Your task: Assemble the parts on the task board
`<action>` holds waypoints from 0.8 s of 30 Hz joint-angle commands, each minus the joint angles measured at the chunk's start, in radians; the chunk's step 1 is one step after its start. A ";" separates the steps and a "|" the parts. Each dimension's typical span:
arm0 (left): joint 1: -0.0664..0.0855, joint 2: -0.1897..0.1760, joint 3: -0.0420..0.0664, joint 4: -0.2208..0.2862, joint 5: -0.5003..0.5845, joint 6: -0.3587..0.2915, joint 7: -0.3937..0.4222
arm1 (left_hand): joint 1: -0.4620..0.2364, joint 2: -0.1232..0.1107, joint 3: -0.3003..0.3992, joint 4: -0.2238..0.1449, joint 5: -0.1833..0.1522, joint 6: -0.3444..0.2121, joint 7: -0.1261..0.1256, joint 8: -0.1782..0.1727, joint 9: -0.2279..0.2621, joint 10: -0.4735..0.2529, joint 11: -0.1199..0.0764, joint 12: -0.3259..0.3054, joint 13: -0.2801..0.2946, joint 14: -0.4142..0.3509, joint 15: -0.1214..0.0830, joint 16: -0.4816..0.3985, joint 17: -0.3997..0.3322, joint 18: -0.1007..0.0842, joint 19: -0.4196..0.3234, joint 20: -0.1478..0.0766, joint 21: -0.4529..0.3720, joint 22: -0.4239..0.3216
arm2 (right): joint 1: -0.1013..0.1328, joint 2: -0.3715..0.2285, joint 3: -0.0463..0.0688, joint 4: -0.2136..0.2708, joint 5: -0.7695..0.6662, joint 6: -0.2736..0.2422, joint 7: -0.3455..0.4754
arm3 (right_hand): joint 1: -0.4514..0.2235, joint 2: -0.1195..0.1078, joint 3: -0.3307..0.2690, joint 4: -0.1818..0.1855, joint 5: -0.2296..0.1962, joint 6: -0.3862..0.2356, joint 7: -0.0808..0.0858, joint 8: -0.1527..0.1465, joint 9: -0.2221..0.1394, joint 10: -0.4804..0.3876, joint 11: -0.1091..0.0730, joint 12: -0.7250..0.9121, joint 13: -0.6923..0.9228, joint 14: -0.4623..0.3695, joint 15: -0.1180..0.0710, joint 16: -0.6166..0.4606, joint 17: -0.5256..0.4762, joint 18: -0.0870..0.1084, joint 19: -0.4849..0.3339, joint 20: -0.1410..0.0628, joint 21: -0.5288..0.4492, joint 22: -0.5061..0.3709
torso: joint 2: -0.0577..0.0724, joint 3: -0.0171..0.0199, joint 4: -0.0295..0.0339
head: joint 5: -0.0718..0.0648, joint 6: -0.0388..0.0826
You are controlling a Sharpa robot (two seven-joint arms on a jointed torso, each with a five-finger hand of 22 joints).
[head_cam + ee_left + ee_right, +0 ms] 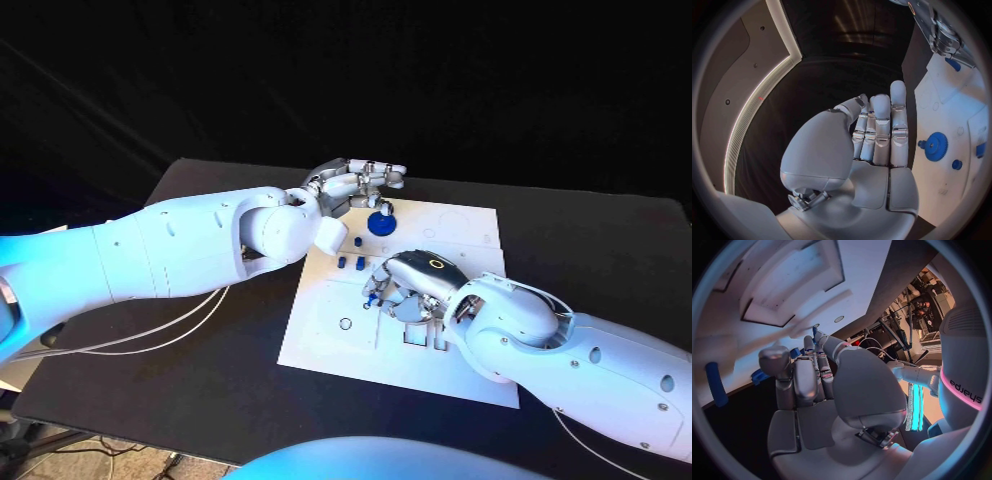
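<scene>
Board [335,335]: white rectangular plate, flat on the counter, printed outlines and cut-out recesses on its face.
Gear [381,222]: blue toothed disc with a hub, lying flat on the board's far part.
Pegs [351,263]: small blue pieces, close together, near the board's middle.
Bar [717,384]: narrow blue piece, at the board's edge in the right wrist view.
</scene>
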 commanded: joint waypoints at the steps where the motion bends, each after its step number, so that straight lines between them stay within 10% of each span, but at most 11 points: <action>1: 0.000 0.003 0.001 0.000 0.004 0.008 0.009 | -0.008 -0.004 -0.004 -0.001 0.002 -0.007 0.002 0.006 -0.002 -0.006 0.000 0.005 0.001 0.003 0.003 0.005 0.000 0.017 0.005 0.002 -0.005 -0.002 | -0.001 0.004 -0.001 -0.002 -0.001 0.030 0.008 | 0.009 0.004 0.005 0.002 0.005 -0.003 0.007 0.004 0.001 0.008 -0.004 0.001 0.001 0.036 -0.001 0.005 -0.001 0.002 0.003 0.000 0.007 0.001 | 0.000 0.0003 -0.0010 | 0.002 0.000; 24: 0.000 0.005 0.001 0.001 0.004 0.011 0.005 | -0.009 -0.005 -0.005 -0.001 0.001 -0.008 0.003 0.007 -0.002 -0.007 0.000 0.006 0.001 0.003 0.003 0.004 -0.003 0.017 0.005 0.002 -0.005 -0.002 | -0.004 0.018 -0.007 -0.013 -0.079 0.087 -0.036 | 0.009 0.004 0.007 0.001 0.004 -0.003 0.007 0.003 0.001 0.008 -0.004 0.000 0.001 0.037 -0.001 0.006 0.000 0.002 0.004 0.000 0.008 0.003 | 0.000 -0.0010 0.0003 | 0.005 -0.014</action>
